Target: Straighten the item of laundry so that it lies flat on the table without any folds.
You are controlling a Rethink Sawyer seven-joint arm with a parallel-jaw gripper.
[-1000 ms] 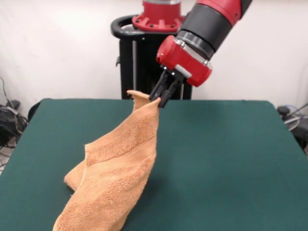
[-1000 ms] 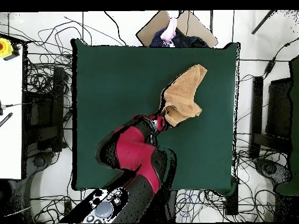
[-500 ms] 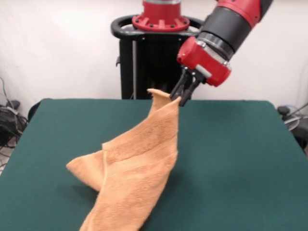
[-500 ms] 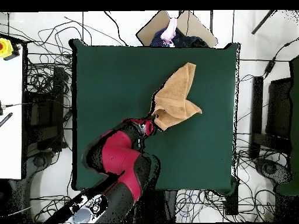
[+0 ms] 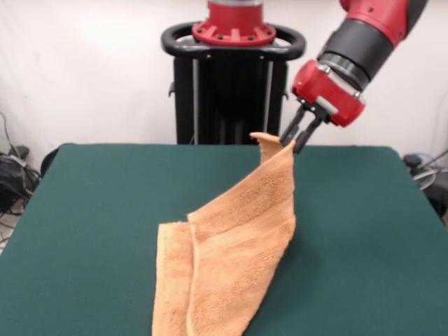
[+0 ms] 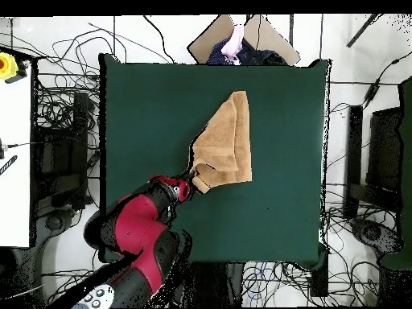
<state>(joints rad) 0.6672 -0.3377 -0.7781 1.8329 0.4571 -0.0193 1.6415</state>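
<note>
The orange-tan towel (image 5: 231,245) is the item of laundry. One corner is lifted off the dark green table (image 5: 364,231), and the rest trails down in folded layers toward the front edge. My gripper (image 5: 292,143) is shut on that raised corner, above the middle part of the table. In the overhead view the towel (image 6: 225,145) lies folded lengthwise in the upper middle of the table (image 6: 153,105), and the gripper (image 6: 191,175) pinches its lower left corner.
A black pedestal frame (image 5: 231,77) stands behind the table's far edge. Cables and equipment (image 6: 56,145) surround the table on the floor. A cardboard box with cloth items (image 6: 241,40) sits beyond the table's top edge in the overhead view.
My gripper has carried the towel corner to the right in the front view, dragging the cloth along. The towel's lower part has shifted right and folded narrower.
</note>
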